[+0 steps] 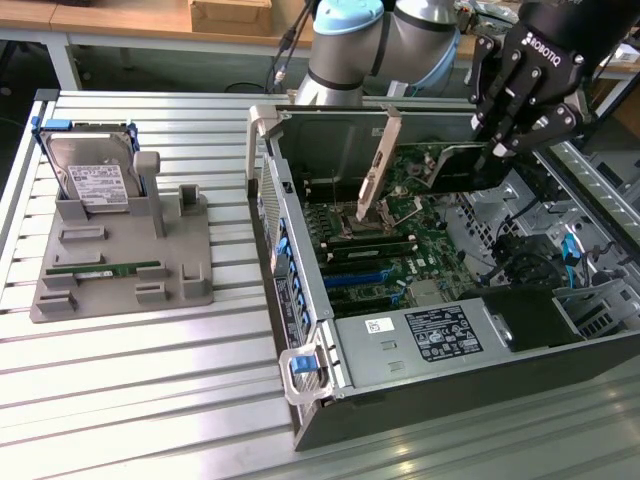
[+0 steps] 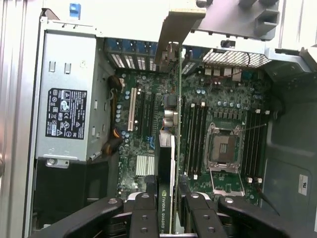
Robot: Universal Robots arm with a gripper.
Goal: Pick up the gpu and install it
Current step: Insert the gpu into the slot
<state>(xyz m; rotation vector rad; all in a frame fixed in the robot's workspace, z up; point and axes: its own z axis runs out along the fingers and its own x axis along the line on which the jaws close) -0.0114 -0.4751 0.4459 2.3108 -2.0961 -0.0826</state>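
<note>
1. The gpu (image 1: 455, 168) is off the table, held in the air over the motherboard (image 1: 420, 250) inside the open computer case (image 1: 320, 400), at about 2 o'clock in the exterior view.
2. Its long axis runs roughly 9-to-3 across that view. The silver end bracket (image 1: 378, 170) is at the 9 o'clock end and slants, its lower tip in line with the CPU socket (image 1: 362, 222). The dark end sits at the gripper.
3. In the wrist view the gpu (image 2: 167, 168) is seen edge-on, standing on its thin edge, with the bracket at the end far from the fingers.
4. The gripper (image 1: 497, 150) pinches the card: its black fingers (image 2: 146, 213) press on opposite faces near the printed label.
5. The arm's grey and blue joints stand at 12 o'clock behind the case, and the wrist reaches to 1 o'clock.
6. The case lies on a slatted metal table (image 1: 150, 400). At 9 o'clock a grey fixture (image 1: 120, 295) holds a hard drive (image 1: 92, 178) and a green memory stick (image 1: 105, 268). A wooden bench (image 1: 120, 20) crosses at 11 o'clock.
</note>
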